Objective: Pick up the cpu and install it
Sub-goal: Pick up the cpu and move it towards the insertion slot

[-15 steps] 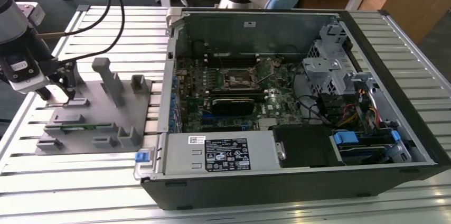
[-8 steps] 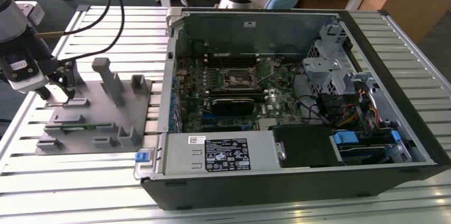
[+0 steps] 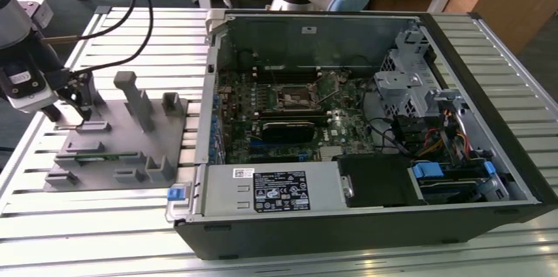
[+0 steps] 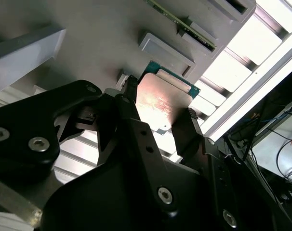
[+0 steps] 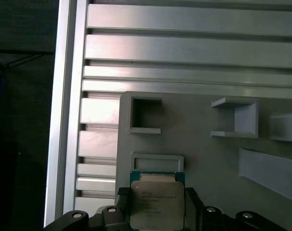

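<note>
gripper [image 5: 157, 202]: clamped on cpu [image 5: 157, 197] edges | over grey fixture [image 5: 204, 144] border | slatted table [image 5: 184, 48] open alongside

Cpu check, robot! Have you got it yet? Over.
Got it: gripper shut on the cpu. Held at the grey fixture, not in the computer case. Nothing seen in the way. Over.

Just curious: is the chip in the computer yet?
Out. The gripper holds the cpu between its fingers at the grey fixture, outside the case.
</note>
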